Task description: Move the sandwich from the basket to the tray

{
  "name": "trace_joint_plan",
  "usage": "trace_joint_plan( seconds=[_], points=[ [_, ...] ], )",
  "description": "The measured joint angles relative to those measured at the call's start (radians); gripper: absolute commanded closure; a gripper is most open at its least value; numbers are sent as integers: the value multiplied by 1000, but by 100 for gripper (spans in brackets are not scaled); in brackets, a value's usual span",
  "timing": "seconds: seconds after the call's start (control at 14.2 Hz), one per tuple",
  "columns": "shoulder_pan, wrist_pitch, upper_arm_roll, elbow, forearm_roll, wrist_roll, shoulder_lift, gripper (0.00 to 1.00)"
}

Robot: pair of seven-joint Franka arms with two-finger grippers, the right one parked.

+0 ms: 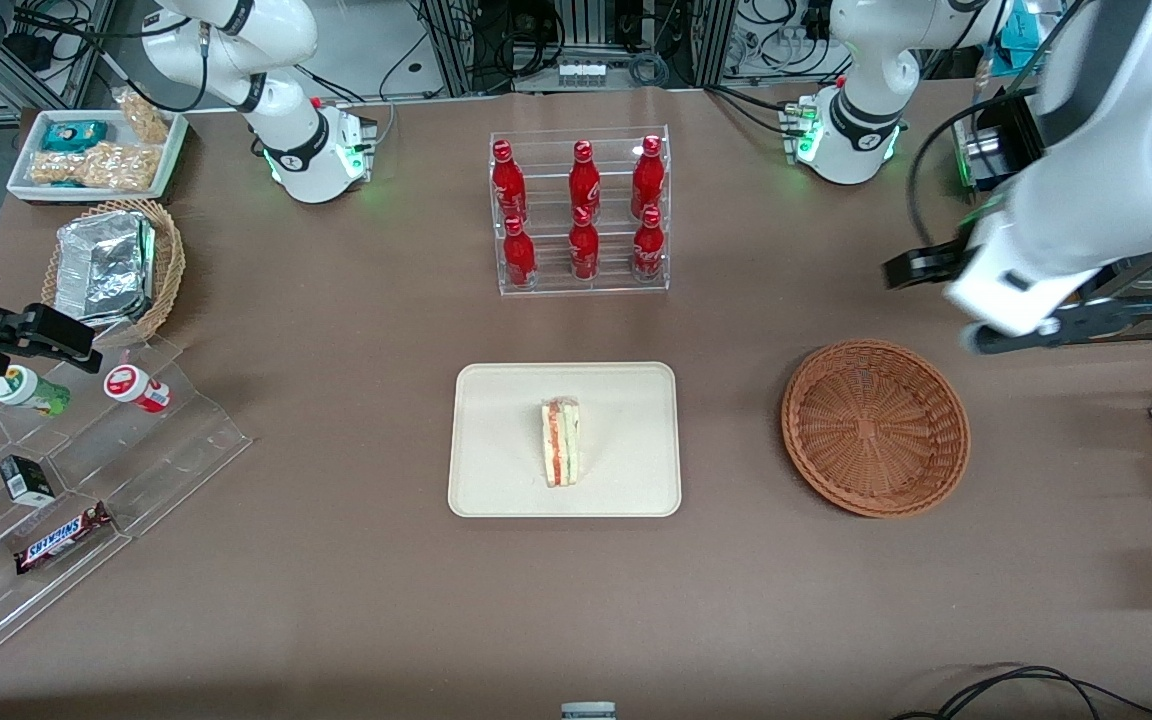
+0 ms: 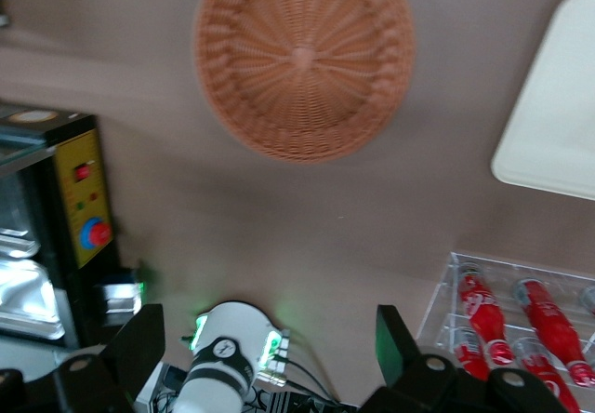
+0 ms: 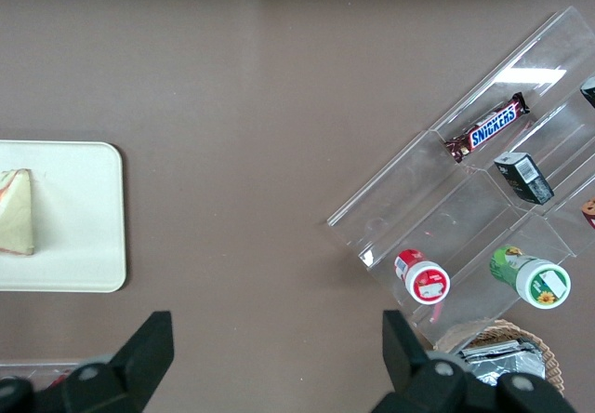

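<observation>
The sandwich (image 1: 561,442) lies on the cream tray (image 1: 496,400), near its middle; it also shows in the right wrist view (image 3: 17,213) on the tray (image 3: 84,218). The reddish-brown basket (image 1: 876,428) is empty, beside the tray toward the working arm's end. My left gripper (image 1: 941,300) hangs high above the table, farther from the front camera than the basket and apart from it. In the left wrist view the gripper (image 2: 270,348) is open and empty, with the basket (image 2: 304,59) and a corner of the tray (image 2: 558,125) below.
A clear rack of red bottles (image 1: 581,215) stands farther back than the tray. A tan basket with foil (image 1: 116,265), a white snack tray (image 1: 96,150) and a stepped acrylic stand (image 1: 86,480) are toward the parked arm's end. A black box with a yellow panel (image 2: 79,208) stands near the working arm's base.
</observation>
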Motion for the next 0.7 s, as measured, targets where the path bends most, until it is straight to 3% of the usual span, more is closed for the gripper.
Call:
trace_joint_plan(
  seconds=[0.35, 0.7],
  points=[
    [80, -6, 2, -93, 21, 126, -93, 0],
    [88, 17, 31, -149, 20, 334, -195, 0]
  ],
)
